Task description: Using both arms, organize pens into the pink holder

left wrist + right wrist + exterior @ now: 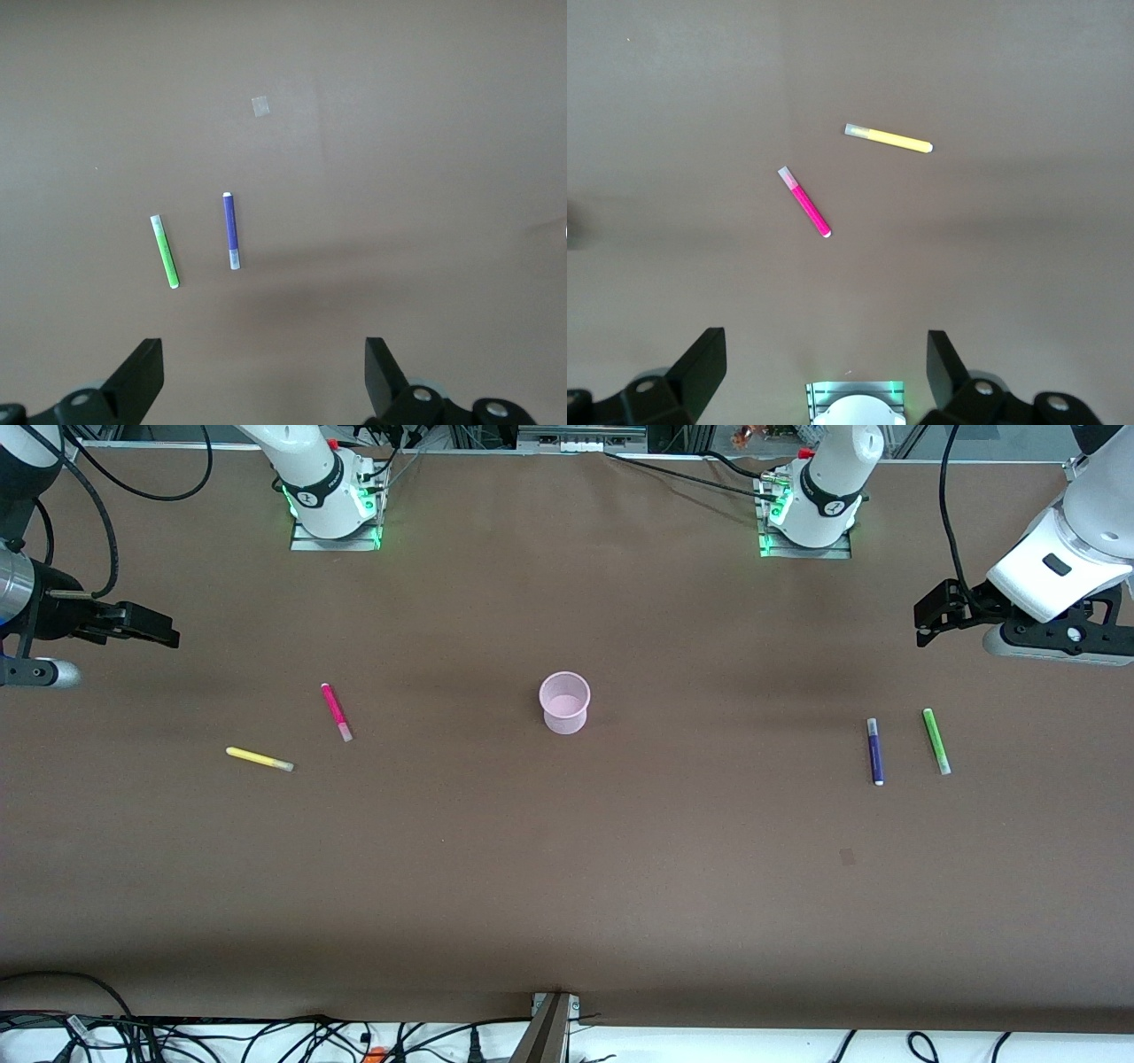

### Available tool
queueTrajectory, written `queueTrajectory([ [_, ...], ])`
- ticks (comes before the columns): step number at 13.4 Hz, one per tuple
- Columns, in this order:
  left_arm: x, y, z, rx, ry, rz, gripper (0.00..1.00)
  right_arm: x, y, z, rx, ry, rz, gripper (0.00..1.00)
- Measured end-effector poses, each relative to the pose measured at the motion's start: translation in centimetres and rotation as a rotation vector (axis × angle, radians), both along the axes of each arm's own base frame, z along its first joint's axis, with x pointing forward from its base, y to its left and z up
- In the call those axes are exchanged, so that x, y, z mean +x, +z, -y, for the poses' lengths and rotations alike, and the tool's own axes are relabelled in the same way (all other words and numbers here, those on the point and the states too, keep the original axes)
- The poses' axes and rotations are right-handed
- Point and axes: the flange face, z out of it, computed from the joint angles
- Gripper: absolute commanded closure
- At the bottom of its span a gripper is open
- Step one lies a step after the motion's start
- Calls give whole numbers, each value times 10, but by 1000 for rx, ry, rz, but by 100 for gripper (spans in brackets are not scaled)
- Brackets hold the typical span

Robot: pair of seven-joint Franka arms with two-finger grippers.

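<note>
Since all four pens lie flat on the brown counter [567,886] and nothing is in the cup, the task looks not yet begun.

Pink holder: the small pale pink translucent round cup [564,701] stands upright mid-counter, between the two pairs of pens and well apart from both; it looks light and easy to tip if a pen is pushed against its rim.

Right-arm pens: the thin magenta pink marker pen [336,712] and the thin yellow marker pen [259,759] lie near each other toward the right arm's end, the yellow one nearer the front camera.

Left-arm pens: the thin dark blue-purple marker pen [875,751] and the thin light green marker pen [936,740] lie side by side, apart, toward the left arm's end.

Handling: the pens appear light, stiff, smooth plastic, likely to roll or slip; my judgement is to pinch each across the barrel near its middle, then tilt it upright over the cup.

Left gripper [264,365]: it hangs over the counter at the left arm's end; its black fingers [142,372] are spread wide, holding and touching nothing.

Right gripper [826,363]: it hangs over the counter at the right arm's end; its black fingers [704,361] are likewise spread wide and empty.

Risk: a low pen gives little height to grip, so fingertips may scrape the counter.
</note>
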Motion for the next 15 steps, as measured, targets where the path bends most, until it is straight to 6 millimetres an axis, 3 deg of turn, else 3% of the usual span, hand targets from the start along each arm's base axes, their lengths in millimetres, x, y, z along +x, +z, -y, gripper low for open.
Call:
queueTrajectory([
  [2,0,0,0,0,0,0,0,4,-12,-2,-1,3,-24,0],
  [5,0,0,-1,0,1,-3,0,12,-50,-7,-4,10,-94,1],
  [10,-9,-5,-5,9,12,-79,0,11,-144,-8,-8,10,-163,2],
  [15,9,-26,-14,4,28,-97,0,-21,-232,-20,26,137,-170,4],
])
